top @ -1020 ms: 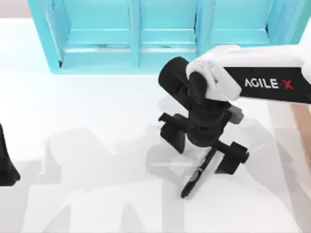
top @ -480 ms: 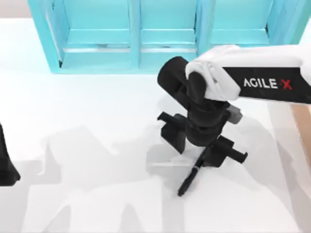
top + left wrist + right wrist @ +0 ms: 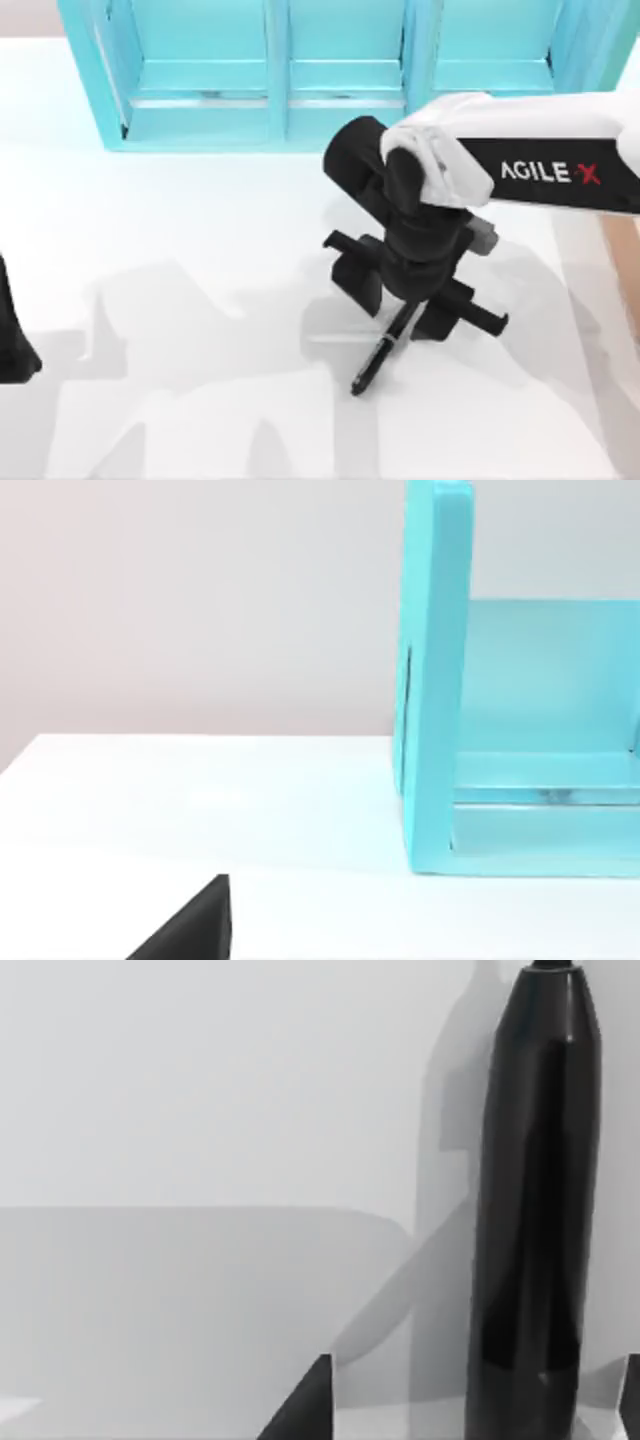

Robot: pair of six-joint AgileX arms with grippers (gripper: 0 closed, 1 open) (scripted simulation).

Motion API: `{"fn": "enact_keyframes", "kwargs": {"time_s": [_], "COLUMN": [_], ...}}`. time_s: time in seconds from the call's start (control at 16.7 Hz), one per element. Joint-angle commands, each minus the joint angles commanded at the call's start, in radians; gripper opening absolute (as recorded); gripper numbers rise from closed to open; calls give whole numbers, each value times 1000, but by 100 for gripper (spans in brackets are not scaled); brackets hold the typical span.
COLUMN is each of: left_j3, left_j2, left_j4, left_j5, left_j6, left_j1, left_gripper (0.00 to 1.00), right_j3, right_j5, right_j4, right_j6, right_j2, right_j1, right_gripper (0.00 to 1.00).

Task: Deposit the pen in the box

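Left arm: parked at the frame's left edge.
Pen [image 3: 378, 353]: centre-right, slanting, upper end between the fingers.
Right gripper [image 3: 408, 312]: closing around the pen, still partly open, above the white counter [image 3: 180, 300].
Box [image 3: 622, 250]: tan sliver, right edge.
Shelf unit [image 3: 280, 80]: turquoise, top.

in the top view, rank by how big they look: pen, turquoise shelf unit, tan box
1. turquoise shelf unit, largest by far.
2. and 3. unsure: the pen is partly under the right gripper, and the box is a sliver at the right edge.
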State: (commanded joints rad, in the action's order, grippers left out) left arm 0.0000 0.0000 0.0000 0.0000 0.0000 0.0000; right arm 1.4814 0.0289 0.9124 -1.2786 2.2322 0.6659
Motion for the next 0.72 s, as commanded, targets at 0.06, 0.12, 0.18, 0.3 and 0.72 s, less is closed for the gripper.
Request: {"fn": "enact_keyframes", "kwargs": {"time_s": [0.06, 0.12, 0.18, 0.3, 0.72], "left_j3": [0, 0, 0, 0, 0], "left_j2": [0, 0, 0, 0, 0], "left_j4": [0, 0, 0, 0, 0], "left_j5": [0, 0, 0, 0, 0], "left_j6": [0, 0, 0, 0, 0], "left_j1": [0, 0, 0, 0, 0], "left_gripper": [100, 100, 100, 100, 100], "right_j3": [0, 37, 39, 67, 251], "right_j5": [0, -16, -16, -15, -15], "right_j4": [0, -5, -2, 34, 295], "right_j6": [0, -9, -9, -9, -7], "right_j2": [0, -54, -55, -64, -132], "right_j1": [0, 3, 3, 3, 1], "right_gripper": [0, 0, 0, 0, 0]}}
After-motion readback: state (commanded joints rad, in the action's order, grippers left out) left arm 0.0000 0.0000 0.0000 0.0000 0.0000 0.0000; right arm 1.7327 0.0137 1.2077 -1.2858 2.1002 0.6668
